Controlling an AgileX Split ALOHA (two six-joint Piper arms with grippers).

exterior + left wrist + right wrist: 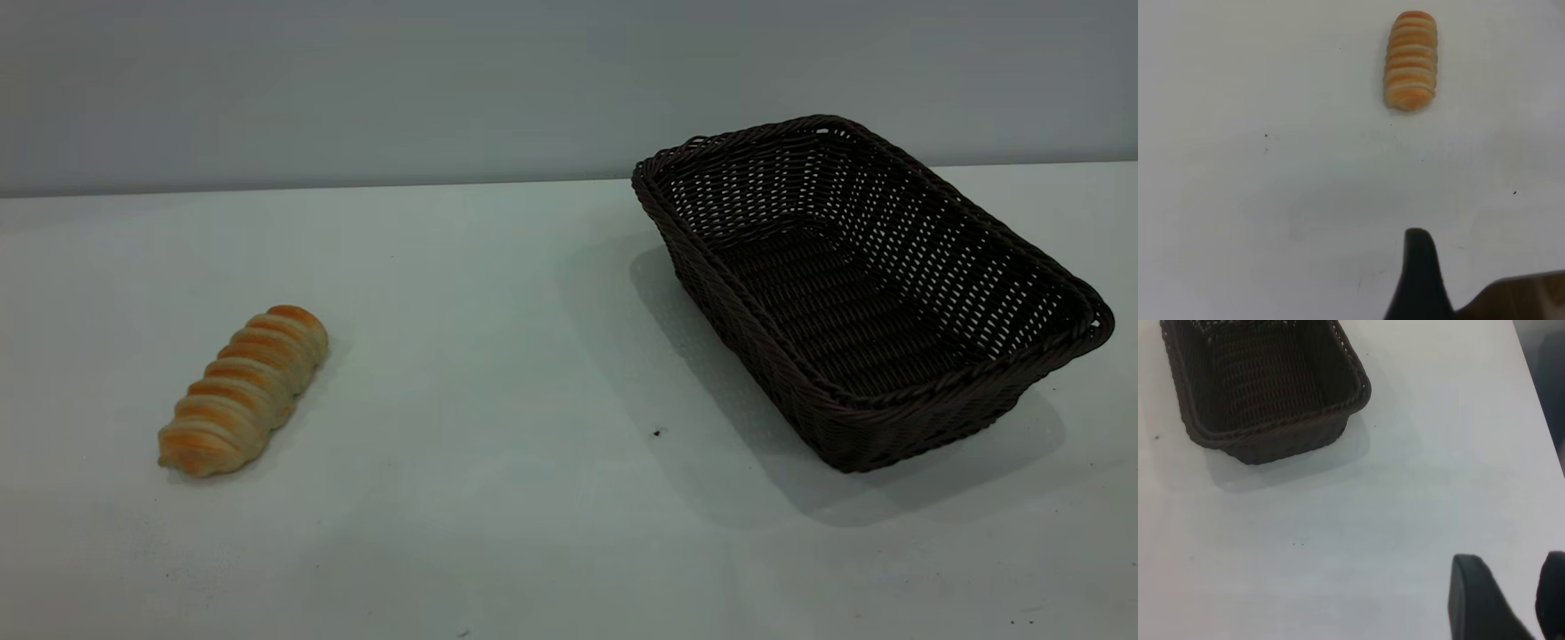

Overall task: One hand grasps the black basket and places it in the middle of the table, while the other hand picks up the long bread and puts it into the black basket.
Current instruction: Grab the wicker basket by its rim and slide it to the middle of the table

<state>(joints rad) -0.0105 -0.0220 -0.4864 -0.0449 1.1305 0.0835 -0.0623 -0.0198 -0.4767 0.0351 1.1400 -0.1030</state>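
Note:
The black basket (933, 387) stands empty on the right side of the white table (533, 356), set at an angle. The long bread (242, 389) lies on the table at the left. Neither arm shows in the exterior view. In the left wrist view the bread (1410, 60) lies well ahead of my left gripper (1421, 280), of which only a dark part shows at the picture's edge. In the right wrist view the basket (1271, 430) stands well ahead of my right gripper (1511, 570), which is open and empty above bare table.
A grey wall rises behind the table's far edge (356, 188). The table's side edge (1538, 400) shows in the right wrist view, with dark floor beyond it. A few dark specks (657, 433) dot the tabletop.

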